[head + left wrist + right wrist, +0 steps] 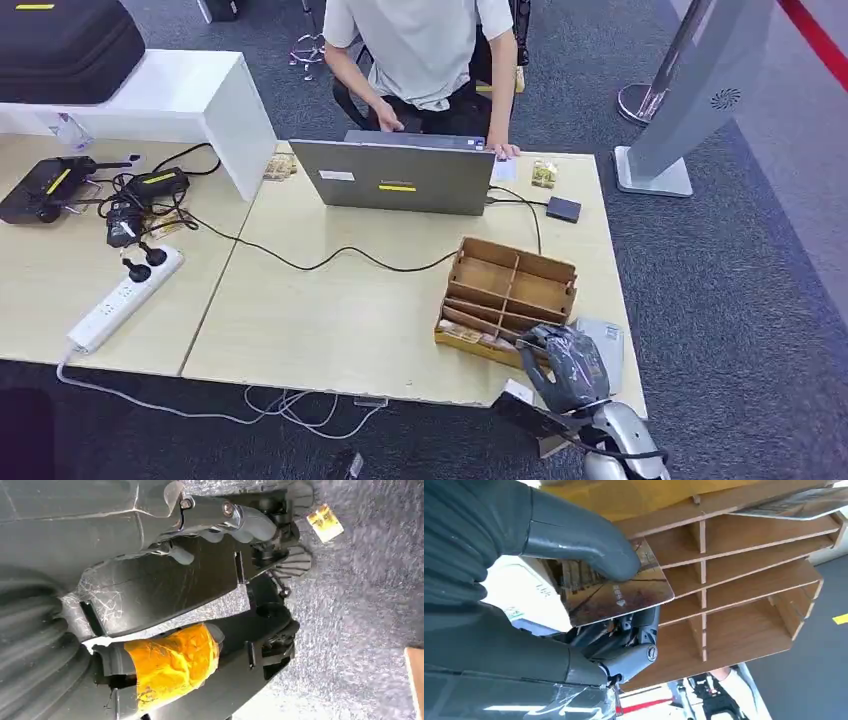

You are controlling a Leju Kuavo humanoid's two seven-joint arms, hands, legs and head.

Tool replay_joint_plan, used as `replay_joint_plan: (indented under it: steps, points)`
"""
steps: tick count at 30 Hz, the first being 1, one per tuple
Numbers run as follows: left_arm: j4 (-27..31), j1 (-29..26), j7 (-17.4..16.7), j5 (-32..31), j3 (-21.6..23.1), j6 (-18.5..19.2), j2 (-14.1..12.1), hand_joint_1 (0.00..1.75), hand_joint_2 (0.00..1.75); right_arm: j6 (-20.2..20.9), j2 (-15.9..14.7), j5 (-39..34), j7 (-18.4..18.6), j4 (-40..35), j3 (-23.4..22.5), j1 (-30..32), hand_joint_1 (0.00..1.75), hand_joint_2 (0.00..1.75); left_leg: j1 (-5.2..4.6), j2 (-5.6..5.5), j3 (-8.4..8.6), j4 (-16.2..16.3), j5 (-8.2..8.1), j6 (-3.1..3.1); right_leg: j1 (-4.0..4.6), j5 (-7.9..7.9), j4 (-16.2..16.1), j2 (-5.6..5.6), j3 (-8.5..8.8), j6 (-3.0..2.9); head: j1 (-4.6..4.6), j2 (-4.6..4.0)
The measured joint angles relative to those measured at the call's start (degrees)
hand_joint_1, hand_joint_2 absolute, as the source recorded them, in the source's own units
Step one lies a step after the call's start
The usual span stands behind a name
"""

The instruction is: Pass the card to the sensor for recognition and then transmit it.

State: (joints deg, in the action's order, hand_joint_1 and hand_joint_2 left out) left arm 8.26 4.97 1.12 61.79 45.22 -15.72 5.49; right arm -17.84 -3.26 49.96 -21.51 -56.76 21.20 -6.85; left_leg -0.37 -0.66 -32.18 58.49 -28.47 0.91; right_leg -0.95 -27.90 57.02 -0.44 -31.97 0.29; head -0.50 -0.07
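One card (619, 592), dark and glossy, is pinched in the right hand (563, 368): in the right wrist view the thick grey thumb (574, 537) presses on its upper face while the darker fingers (624, 647) curl beneath it, so the hand is closed on the card and holds nothing else. Hand and card sit at the near corner of the wooden organiser (508, 297), the card's free edge pointing toward the organiser's compartments and its long axis running roughly along the dividers. A flat grey pad (605, 343), probably the sensor, lies just beside the organiser on the right-hand side, touching or nearly under the hand. The next move likely turns on swinging the card's flat face over that pad. Whether the left hand is open or closed I cannot tell
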Motion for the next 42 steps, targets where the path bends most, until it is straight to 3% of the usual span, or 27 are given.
replay_joint_plan:
  steps: [20, 27, 33, 37, 42]
  points:
    - [0.00, -0.01, -0.64, -0.35, 0.00, -0.35, -0.42, 0.00, 1.75, 3.19, 0.00, -2.45, 0.15, -2.23, -0.20, -2.08, 1.75, 1.75, 0.00, 0.01, -0.03, 0.00, 0.00, 0.00, 0.00, 0.01, 0.02, 0.04, 0.01, 0.00, 0.02, 0.00]
    - [0.00, 0.02, -1.20, -1.57, 0.61, 0.66, -0.50, 0.00, 1.75, 10.19, 0.09, -3.96, 5.45, -4.98, 0.09, -16.65, 1.75, 1.75, 0.00, 0.19, -0.02, 0.00, 0.13, -0.03, -0.01, 0.17, 0.08, 0.21, -0.03, -0.06, 0.02, 0.00]
    - [0.00, 0.15, -1.20, -2.21, 1.68, 1.51, -0.39, 0.00, 1.75, 12.09, 3.80, -5.07, 10.01, -0.79, 0.35, -35.09, 1.75, 1.75, 0.00, 0.32, 0.04, 0.01, 0.19, -0.13, 0.00, 0.22, 0.15, 0.33, -0.11, -0.10, 0.00, 0.00]
    - [0.00, 0.14, -1.20, -2.47, 2.12, 1.75, -0.39, 0.00, 1.75, 11.72, 5.42, -5.18, 10.47, 1.27, 0.85, -39.32, 1.75, 1.75, 0.04, 0.15, -0.02, 0.00, 0.19, -0.14, 0.03, 0.19, 0.16, 0.19, -0.10, -0.13, 0.02, 0.00]
    - [0.00, 0.55, -1.42, -3.70, 3.46, 2.19, -0.39, 0.00, 1.75, 11.28, 7.63, -4.52, 14.06, 7.00, 1.46, -44.52, 1.75, 1.75, 0.04, 0.19, -0.05, -0.01, 0.19, -0.14, 0.03, 0.19, 0.18, 0.25, -0.15, -0.13, 0.02, 0.00]
